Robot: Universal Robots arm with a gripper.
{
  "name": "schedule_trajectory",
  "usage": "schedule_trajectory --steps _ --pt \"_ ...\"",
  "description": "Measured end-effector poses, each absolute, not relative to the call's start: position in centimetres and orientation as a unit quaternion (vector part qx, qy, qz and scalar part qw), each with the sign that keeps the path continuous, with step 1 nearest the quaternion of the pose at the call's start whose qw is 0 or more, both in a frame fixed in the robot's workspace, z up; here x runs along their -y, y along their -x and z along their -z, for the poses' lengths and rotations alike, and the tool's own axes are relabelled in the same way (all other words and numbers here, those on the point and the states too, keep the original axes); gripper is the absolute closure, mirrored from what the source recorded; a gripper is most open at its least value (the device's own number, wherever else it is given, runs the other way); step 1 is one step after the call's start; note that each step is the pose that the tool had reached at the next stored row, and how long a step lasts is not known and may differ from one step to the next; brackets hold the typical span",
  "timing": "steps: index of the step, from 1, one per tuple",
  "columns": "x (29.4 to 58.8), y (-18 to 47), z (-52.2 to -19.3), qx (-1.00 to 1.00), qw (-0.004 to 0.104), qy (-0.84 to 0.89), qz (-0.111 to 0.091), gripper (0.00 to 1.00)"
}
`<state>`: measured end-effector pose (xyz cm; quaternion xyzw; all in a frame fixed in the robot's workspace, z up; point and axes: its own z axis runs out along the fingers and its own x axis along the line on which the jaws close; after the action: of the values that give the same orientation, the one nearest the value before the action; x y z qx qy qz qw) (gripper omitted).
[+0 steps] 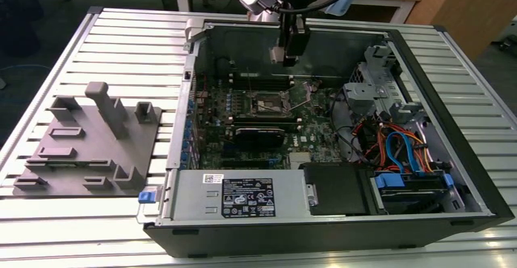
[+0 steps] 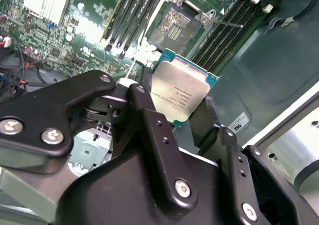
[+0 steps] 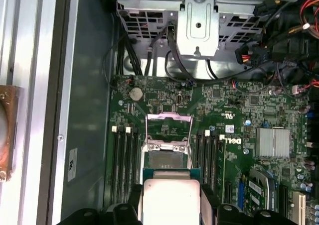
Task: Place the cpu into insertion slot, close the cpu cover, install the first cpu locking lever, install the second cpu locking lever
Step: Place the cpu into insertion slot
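The cpu (image 2: 182, 93), a flat square with a dull silvery top and green edge, sits gripped by two opposite sides in the hand (image 2: 177, 110), which is closed on it. It hangs tilted above the board. The slot (image 3: 166, 159) lies near below, bare, its cover (image 3: 168, 128) tipped up.

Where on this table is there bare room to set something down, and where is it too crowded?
Bare slats of the table lie beyond the grey fixture and along the near edge in front of it. Inside the computer case it is crowded: cables on the exterior view's right, and the tool holding the cpu near the insertion slot.
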<state>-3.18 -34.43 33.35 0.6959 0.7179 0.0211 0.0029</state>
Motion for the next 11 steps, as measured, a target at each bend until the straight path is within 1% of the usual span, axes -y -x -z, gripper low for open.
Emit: schedule_trajectory --steps 8,11 --pt "34.5 3.18 -33.17 -0.717 -0.001 -0.696 -0.017 0.46" --pt "34.5 3.18 -33.11 -0.717 -0.001 -0.696 -0.017 0.46"
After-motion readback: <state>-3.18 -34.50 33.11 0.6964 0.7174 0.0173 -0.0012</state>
